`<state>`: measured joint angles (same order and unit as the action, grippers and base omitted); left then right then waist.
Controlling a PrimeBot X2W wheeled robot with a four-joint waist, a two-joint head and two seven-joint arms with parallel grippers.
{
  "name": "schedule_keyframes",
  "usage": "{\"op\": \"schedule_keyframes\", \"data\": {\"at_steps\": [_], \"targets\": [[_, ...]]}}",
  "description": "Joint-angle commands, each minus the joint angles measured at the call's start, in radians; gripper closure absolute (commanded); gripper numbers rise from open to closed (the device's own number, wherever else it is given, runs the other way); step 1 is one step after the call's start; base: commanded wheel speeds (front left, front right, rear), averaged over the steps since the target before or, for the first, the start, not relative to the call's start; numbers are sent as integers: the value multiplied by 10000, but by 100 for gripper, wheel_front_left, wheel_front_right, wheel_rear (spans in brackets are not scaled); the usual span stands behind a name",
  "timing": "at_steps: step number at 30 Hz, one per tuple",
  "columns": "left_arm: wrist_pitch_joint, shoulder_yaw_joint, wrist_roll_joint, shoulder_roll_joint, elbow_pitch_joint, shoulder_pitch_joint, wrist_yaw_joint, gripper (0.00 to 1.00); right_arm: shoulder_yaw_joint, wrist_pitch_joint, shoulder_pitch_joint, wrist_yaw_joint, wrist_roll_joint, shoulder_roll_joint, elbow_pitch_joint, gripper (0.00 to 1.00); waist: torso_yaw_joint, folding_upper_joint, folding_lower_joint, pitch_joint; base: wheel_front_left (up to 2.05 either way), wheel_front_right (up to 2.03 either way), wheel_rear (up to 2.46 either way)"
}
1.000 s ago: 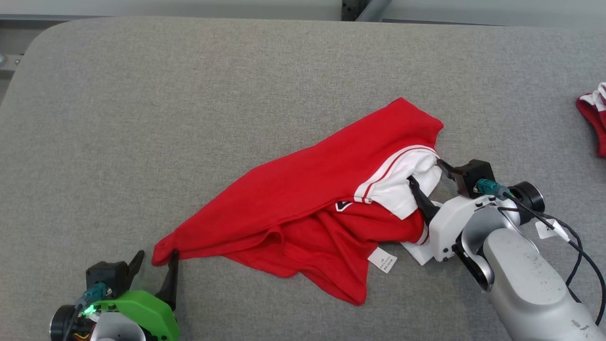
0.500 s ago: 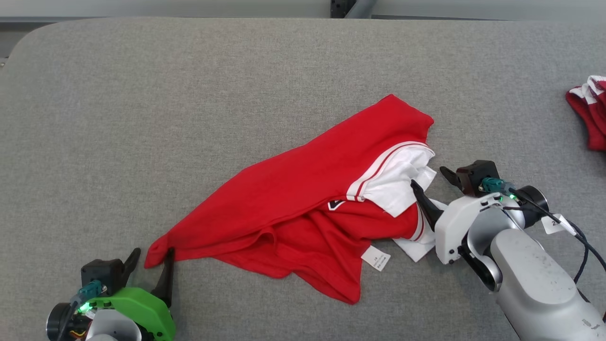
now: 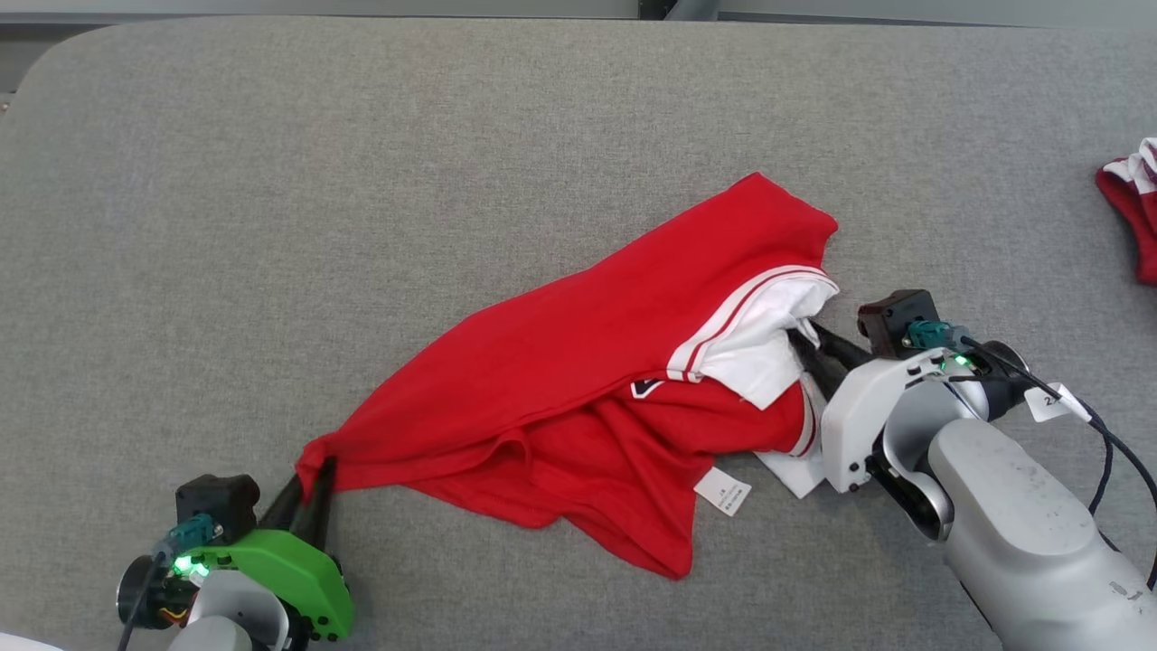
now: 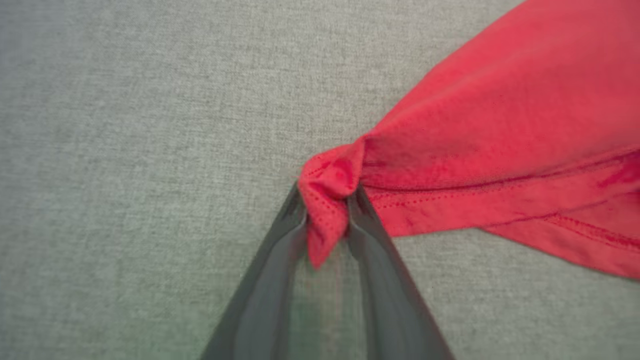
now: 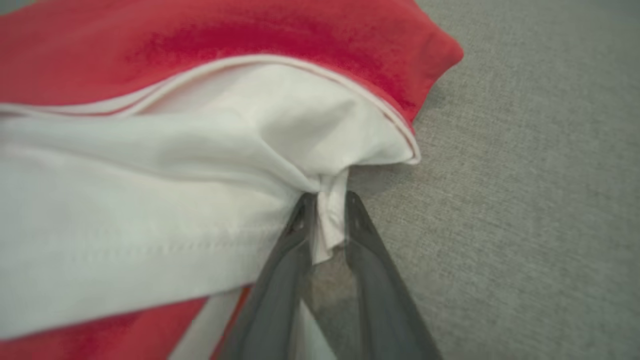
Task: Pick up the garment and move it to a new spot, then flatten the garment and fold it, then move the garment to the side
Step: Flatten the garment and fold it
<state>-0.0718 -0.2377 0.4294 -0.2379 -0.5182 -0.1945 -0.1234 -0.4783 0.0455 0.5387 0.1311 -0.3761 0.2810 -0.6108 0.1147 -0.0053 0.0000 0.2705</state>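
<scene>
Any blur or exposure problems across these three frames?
Head view: sharp, with even diffuse light and only soft shadows under the garment. Left wrist view: the left gripper has smeared, see-through fingers, the pinched cloth is sharper, and the frame's top-left corner darkens. Right wrist view: soft throughout, the right gripper is blurred, and the garment's white part is well short of clipping.

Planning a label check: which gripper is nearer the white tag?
Right. The right gripper pinches the shirt beyond and right of the tag; the left gripper grips its corner far to the tag's left.

Matt cloth garment [image 3: 578,362], woven table [image 3: 362,181]
</scene>
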Motion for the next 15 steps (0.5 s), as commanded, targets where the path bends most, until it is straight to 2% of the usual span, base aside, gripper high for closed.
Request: {"op": "schedule_keyframes", "data": {"at_steps": [1,7,15], "targets": [[95,-185,85,32,-179,61,-67,100,-4,4,-153,-12,-223,125,-120,100,-25,53,0,-35,0,0,0],[-19,-404,421,-180,-81,181,-77,100,534,-385,-486,-12,-794,425,389,100,-114,53,0,-256,0,0,0],[-56,-445,600,-397,293,452,-76,100,1412,-458,-1119,-12,-990,873,1477,100,-275,53,0,-512,0,0,0]]}}
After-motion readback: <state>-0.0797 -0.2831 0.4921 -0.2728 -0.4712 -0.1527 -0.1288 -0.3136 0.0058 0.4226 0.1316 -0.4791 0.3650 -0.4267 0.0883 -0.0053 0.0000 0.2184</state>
